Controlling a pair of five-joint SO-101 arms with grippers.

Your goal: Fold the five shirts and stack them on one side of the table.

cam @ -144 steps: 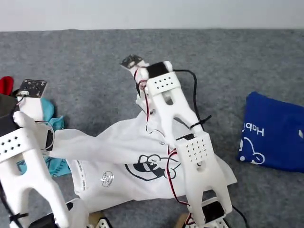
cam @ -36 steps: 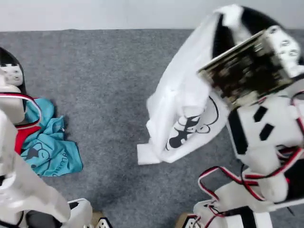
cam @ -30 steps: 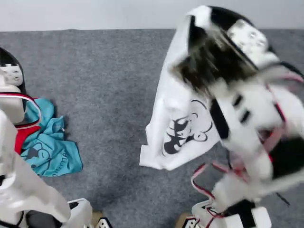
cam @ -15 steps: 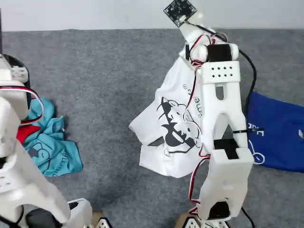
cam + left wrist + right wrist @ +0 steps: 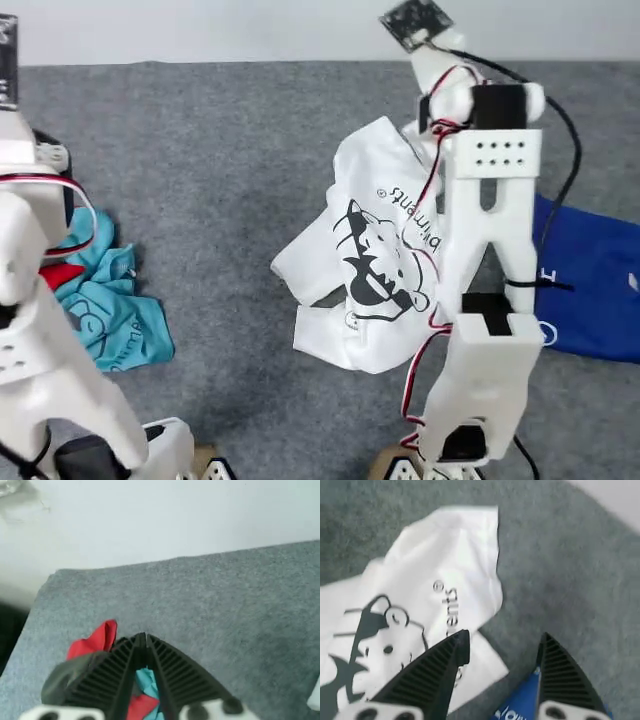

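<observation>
Your right gripper (image 5: 504, 639) is hovering partly open; beneath it, the bunched white shirt (image 5: 435, 580) could snag in doubled layers.

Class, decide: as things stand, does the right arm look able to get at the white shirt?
Probably yes. The right gripper hangs open over the edge of the white shirt, which lies bunched on the table with nothing covering it.

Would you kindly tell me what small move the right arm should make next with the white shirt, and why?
Probably lower the right gripper onto the edge of the white shirt below it and pinch it, to pull the cloth flat. Its jaws stand open above that edge, and the shirt lies bunched beside the blue shirt.
</observation>
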